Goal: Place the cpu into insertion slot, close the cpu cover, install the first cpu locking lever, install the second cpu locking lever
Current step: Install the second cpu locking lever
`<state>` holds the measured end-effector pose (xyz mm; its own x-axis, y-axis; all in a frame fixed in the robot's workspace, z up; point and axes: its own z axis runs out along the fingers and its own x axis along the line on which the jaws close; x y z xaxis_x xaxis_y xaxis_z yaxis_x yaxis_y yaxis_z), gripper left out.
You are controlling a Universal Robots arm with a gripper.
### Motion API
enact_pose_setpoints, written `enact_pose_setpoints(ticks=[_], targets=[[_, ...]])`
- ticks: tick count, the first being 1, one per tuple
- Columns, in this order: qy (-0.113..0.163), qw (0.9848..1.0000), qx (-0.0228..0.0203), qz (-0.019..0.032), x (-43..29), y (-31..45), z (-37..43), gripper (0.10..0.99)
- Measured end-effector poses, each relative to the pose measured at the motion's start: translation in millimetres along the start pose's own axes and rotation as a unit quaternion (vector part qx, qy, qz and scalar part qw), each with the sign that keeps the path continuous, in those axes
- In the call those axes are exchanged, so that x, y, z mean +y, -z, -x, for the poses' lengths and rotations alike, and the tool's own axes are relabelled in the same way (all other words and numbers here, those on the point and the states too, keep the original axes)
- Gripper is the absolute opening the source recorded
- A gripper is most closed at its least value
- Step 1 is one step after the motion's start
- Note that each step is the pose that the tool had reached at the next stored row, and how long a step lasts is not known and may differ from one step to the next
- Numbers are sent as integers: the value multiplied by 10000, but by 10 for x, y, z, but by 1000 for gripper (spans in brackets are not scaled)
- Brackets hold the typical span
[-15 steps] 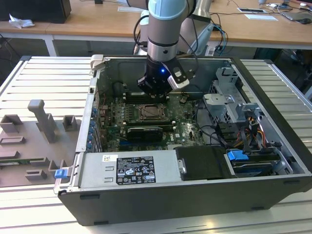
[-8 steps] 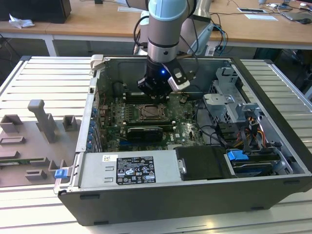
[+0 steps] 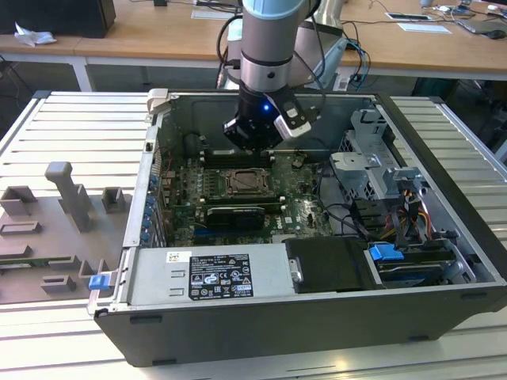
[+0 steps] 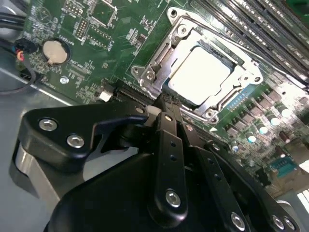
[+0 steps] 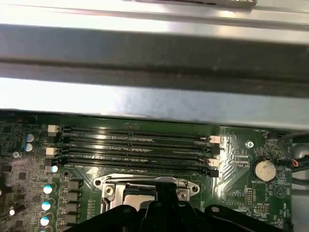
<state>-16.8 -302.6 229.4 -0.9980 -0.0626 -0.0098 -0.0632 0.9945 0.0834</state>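
The tool hangs inside the open computer case, fingers pressed together and holding nothing, tip at the socket's edge. The cpu lies seated in the insertion slot, the cpu cover closed flat over it. Whether either locking lever is latched cannot be told.

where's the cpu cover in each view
Exterior view: the cpu cover lies mid-motherboard, just below the hand.
Second wrist view: the silver frame surrounds the pale cpu, just beyond the hand.
First wrist view: its edge sits beside the memory slots.
Shared landmark: the memory slots.
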Motion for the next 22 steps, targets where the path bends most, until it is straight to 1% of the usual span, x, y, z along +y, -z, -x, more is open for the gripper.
enact_pose_setpoints(ticks=[1,2,3,4,8,11,13,15,17,18,19,22], targets=[[0,10000,0,0,8,96,1,106],[0,10000,1,0,12,141,1,106],[0,10000,1,0,10,150,1,106],[1,10000,1,1,5,152,2,106],[-4,10000,0,1,-100,161,-6,106],[-3,10000,1,1,-254,169,-18,106],[-4,10000,4,1,-303,151,-21,106],[-5,10000,11,3,-397,117,-28,106],[-5,10000,11,6,-466,106,-32,106],[-5,10000,11,6,-514,105,-35,106],[-5,10000,11,7,-540,107,-36,106],[-5,10000,11,8,-582,111,-39,106]])
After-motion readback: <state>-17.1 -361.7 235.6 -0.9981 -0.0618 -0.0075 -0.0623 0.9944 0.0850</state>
